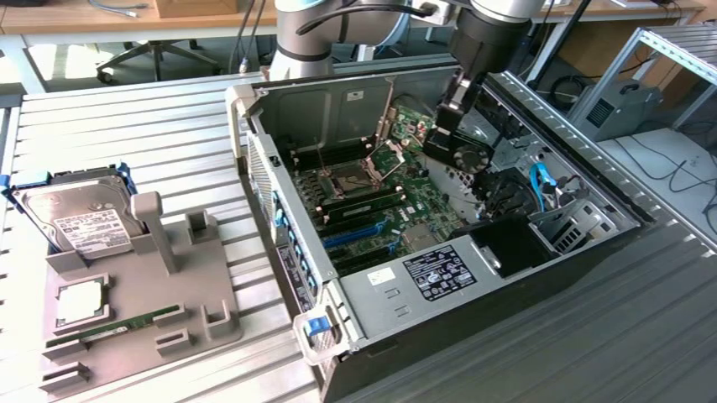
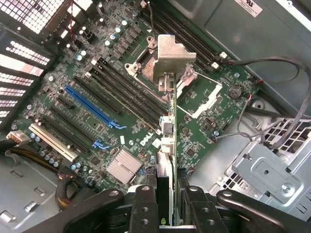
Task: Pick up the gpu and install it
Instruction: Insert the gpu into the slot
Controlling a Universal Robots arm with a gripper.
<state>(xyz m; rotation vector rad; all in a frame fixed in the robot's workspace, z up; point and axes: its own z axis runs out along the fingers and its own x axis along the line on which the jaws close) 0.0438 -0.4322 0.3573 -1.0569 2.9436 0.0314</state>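
Gripper point(image 2: 168, 190) pinching gpu point(image 2: 166, 141) edge-on | gpu held above motherboard point(image 2: 97, 92), silvery bracket point(image 2: 170, 58) at its far end | inside open case point(image 1: 448, 285) on tabletop point(image 1: 146, 134)

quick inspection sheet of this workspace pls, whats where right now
surface: slatted metal table carrying an open pc case
job's things: gpu held edge-on over the motherboard, not seated; blue slot free
clutter: grey tray beside the case with hard drive, memory stick and a chip
gripper: gripper shut on the gpu, inside the case
cables: blue cable and black leads in the case; loose cables on the floor
surroundings: office chair, metal rack
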